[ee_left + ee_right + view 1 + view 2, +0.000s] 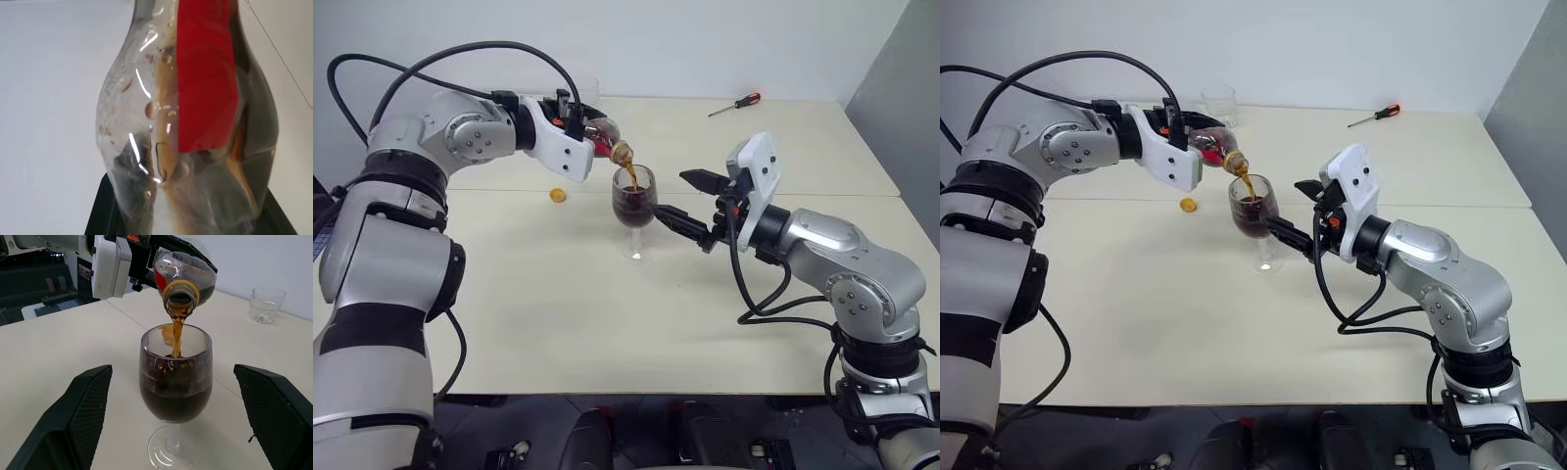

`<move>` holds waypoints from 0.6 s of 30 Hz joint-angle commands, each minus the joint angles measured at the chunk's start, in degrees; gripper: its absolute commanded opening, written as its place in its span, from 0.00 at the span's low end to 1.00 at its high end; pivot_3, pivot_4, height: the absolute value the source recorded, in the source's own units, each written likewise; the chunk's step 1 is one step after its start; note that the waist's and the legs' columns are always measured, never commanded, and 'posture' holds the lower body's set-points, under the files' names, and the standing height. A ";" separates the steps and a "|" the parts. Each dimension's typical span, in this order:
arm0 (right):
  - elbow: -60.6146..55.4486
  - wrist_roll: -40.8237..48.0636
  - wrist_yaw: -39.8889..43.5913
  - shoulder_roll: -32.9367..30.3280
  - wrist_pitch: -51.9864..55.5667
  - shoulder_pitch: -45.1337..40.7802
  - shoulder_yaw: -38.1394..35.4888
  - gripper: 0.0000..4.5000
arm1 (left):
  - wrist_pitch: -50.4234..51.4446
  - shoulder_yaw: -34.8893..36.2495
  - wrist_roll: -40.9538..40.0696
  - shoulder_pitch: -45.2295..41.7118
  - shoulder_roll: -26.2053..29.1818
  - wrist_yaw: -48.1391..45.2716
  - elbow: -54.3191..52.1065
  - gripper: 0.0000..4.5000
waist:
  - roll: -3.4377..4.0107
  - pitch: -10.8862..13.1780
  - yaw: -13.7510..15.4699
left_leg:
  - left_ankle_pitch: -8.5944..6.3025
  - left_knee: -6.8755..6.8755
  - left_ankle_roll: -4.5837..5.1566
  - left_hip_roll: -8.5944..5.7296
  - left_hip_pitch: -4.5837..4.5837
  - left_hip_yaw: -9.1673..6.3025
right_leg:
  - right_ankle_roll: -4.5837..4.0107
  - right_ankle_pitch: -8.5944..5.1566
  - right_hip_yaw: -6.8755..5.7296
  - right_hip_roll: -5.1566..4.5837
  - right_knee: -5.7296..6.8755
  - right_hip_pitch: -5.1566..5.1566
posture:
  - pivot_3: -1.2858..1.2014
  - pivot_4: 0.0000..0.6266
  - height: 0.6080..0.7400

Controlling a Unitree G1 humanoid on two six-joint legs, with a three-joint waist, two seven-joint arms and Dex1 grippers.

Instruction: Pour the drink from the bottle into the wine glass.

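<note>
1. The arms are being seen as rounded silver shells joined by black bands at the joints.
2. Black cables are being seen looping loosely from the upper arms to the wrists.
3. A white angular housing is being carried at each wrist, with small dark screw holes showing on the right one.
4. The right gripper (171,416) fingers (85,406) are being shown as black, flat and finely cross-hatched.

You're in a lab: bare pale walls (705,39), plain cream worktop (558,313), red-handled screwdriver (736,104) near its far edge.
</note>
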 commanded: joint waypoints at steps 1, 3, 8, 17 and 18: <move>-2.56 0.64 -0.37 0.30 -0.32 -0.04 -1.30 0.95 | -1.04 3.76 -6.37 0.64 -0.78 -4.79 -0.40 0.29 | 0.00 0.00 0.00 | 0.00 0.00 0.00 0.00 0.00 0.01 | 0.00 0.00 0.00 0.00 0.00 0.00 | 0.52 0.24 1.00; -2.72 0.73 -0.58 0.42 -0.20 0.15 -1.41 0.95 | -1.44 4.46 -8.39 2.03 -1.23 -7.25 -0.85 0.29 | 0.01 0.00 -0.01 | 0.00 0.01 0.00 0.00 0.00 0.01 | 0.00 0.00 0.01 0.00 0.01 0.00 | 0.52 0.24 1.00; -3.68 1.24 -1.15 0.85 0.31 0.95 -1.36 0.95 | 0.84 9.00 -17.30 6.22 -3.32 -16.32 -2.05 0.29 | 0.01 0.00 -0.03 | 0.00 0.02 0.00 0.02 0.02 0.01 | -0.03 -0.01 0.01 0.00 0.06 -0.01 | 0.52 0.24 1.00; -3.73 1.37 -1.25 1.00 0.95 1.11 -1.56 0.95 | 9.10 15.32 -28.07 11.76 -5.37 -28.06 -6.99 0.29 | 0.00 -0.01 -0.13 | 0.00 0.08 0.00 0.01 0.01 -0.02 | -0.04 -0.02 0.00 0.00 0.12 -0.02 | 0.52 0.24 1.00; -3.75 1.44 -1.21 1.02 1.06 1.10 -1.62 0.95 | 9.77 15.71 -28.69 12.01 -5.35 -28.52 -7.51 0.29 | 0.00 -0.01 -0.14 | 0.00 0.08 0.01 0.01 0.01 -0.03 | -0.04 -0.02 -0.01 0.00 0.12 -0.01 | 0.52 0.24 1.00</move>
